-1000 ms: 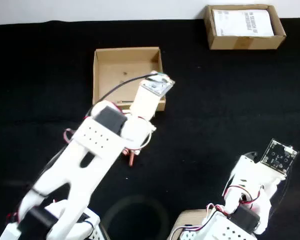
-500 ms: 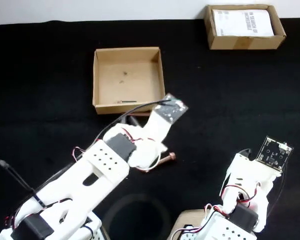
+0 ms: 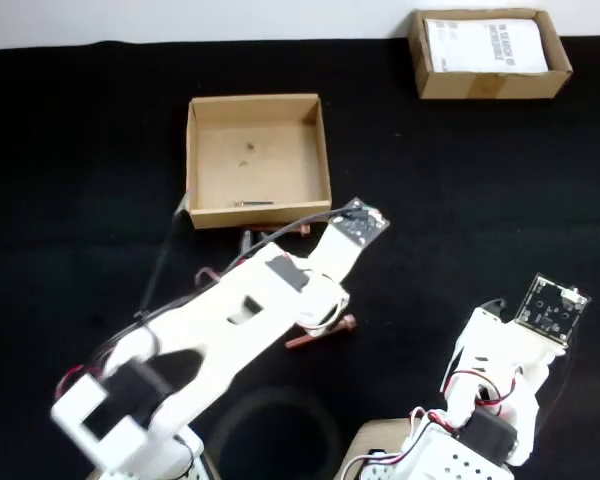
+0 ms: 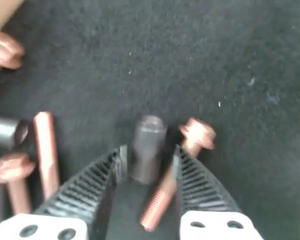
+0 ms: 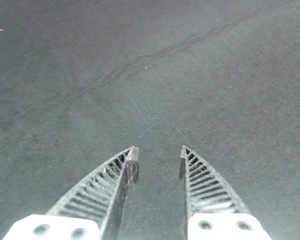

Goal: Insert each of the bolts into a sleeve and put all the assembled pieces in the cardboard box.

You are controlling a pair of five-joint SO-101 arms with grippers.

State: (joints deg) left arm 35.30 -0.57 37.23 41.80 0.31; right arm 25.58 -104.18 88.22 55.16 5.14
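Blurred dark sleeve (image 4: 148,142) within the left tool (image 4: 148,153)

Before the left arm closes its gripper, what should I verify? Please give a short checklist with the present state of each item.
1. Left gripper is open: ok.
2. The dark sleeve sits between its fingertips: ok.
3. Nothing else is in the grasp: not ok. A copper bolt lies against one finger, and its threaded end reaches in between the fingers.
4. Whether the sleeve stands upright or lies flat: cannot tell.
5. Right gripper is open, holding nothing, over bare table: ok.
6. Cardboard box has its top open and no arm over it: ok.
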